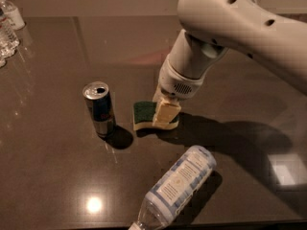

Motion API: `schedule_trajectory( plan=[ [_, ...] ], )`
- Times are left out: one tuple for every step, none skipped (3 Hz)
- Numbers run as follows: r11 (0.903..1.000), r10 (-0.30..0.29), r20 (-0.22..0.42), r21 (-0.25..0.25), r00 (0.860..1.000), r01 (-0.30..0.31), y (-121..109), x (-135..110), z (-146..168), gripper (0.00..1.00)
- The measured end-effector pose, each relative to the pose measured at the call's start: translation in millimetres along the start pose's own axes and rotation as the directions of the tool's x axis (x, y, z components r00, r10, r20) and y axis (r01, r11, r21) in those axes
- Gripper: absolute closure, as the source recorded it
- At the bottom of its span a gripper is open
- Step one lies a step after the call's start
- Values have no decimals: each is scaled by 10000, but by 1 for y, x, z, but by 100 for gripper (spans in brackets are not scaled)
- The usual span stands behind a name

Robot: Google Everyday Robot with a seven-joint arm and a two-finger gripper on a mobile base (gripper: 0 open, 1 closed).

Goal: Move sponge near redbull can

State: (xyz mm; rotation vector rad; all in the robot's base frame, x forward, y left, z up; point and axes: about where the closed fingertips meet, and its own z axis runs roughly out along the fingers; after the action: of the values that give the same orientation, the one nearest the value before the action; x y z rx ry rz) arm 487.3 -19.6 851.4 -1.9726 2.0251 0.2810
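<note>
The sponge (143,114), dark green on top over pale yellow foam, lies on the dark table (48,166) just right of the redbull can (99,109). The can stands upright, blue and silver, with its silver top open. My gripper (164,113) comes down from the upper right on a white arm (225,28). Its cream padded fingers (167,114) are closed on the right part of the sponge, which rests at table level. A small gap separates the sponge from the can.
A clear plastic water bottle (175,188) with a white-blue label lies on its side at the front, below the sponge. More clear bottles (7,25) stand at the far left edge. The table's front edge runs along the bottom.
</note>
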Motion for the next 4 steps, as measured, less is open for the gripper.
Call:
schedule_trajectory(
  plan=[
    [9999,-133,-127,-28,9998,133,4,-9,2,85],
    [9998,-220,-153,-34,9996,220,7,-14,4,61],
    [9997,-235,-161,-24,9996,235,7,-15,4,39],
    [9997,-252,-170,-13,9995,252,8,-15,3,15]
  ],
)
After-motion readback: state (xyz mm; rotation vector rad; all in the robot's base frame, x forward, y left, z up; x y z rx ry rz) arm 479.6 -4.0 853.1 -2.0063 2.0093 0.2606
